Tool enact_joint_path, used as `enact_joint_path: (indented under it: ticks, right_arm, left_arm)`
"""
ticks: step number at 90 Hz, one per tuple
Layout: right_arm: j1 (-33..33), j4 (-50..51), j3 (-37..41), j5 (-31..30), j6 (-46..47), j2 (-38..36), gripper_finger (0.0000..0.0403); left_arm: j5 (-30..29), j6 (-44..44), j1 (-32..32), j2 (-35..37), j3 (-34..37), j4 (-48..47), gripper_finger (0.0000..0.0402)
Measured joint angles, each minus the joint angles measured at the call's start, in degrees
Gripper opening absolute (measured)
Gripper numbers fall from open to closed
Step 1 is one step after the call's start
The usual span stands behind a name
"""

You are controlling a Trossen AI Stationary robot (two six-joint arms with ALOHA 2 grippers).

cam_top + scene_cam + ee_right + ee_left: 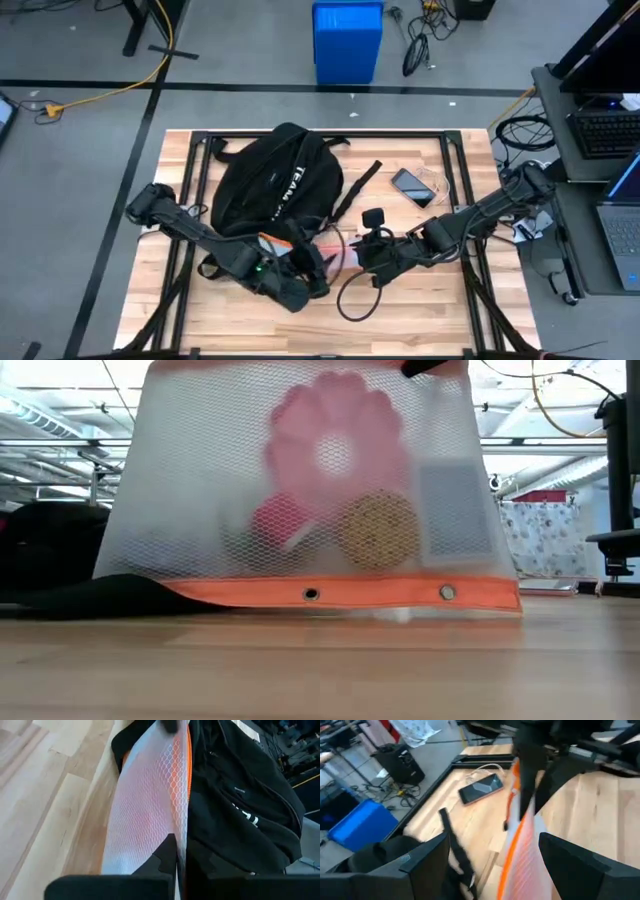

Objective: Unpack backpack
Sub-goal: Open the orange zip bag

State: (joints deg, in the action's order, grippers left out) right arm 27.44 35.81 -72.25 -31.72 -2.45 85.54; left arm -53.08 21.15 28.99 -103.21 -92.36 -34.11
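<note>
The black backpack (280, 180) lies on the far middle of the table, its white lettering up. In front of it hangs a white mesh pouch (310, 490) with orange trim. A pink flower shape, a red thing and a round golden thing show through the mesh. My right gripper (362, 258) is shut on the pouch's upper edge. My left gripper (510, 870) is open near the table's front middle. Its fingers stand on either side of the pouch (520, 855) without touching it. My right gripper pinches the pouch's upper edge by the orange trim (182, 837) between its two fingers, from above, pointing down. The pouch hangs upright below it, spread flat. Whether its lower orange hem (340, 593) touches the table I cannot tell.
A phone (412, 187) with a white cable lies at the far right of the table. A backpack strap (360, 185) lies beside it. My right arm's black cable loop (358, 292) hangs near the front middle. Black frame bars run along the table's edges.
</note>
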Motion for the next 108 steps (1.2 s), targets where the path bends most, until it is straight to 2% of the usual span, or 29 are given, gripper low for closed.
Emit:
enact_joint_path:
  ticks: [27,48,74,92,102,108]
  right_arm:
    - [0.0,0.0,0.0,0.1,-0.5,0.0,0.0000]
    - [0.1,0.3,0.1,0.7,-0.8,0.0,0.0000]
    - [0.0,-0.9,0.1,0.1,-1.0,0.0,0.0000]
    - [0.0,-1.0,0.0,0.1,-1.7,0.0,0.0000]
    - [0.0,-1.0,0.0,0.1,-1.9,0.0,0.0000]
    - [0.1,-1.0,0.0,0.1,-2.2,0.0,0.0000]
  left_arm:
    - [0.9,-2.2,-4.5,-2.5,0.0,1.8,0.0294]
    - [12.1,-2.1,-5.9,-2.5,0.0,2.8,0.0294]
    - [17.0,-2.1,-5.3,-2.6,0.0,3.9,0.0294]
    - [17.5,-2.0,-5.6,-2.6,0.0,3.9,0.0294]
    - [23.8,-2.0,-5.8,-2.6,0.0,4.1,0.0272]
    - [24.6,-2.0,-6.0,-3.2,0.0,4.4,0.0245]
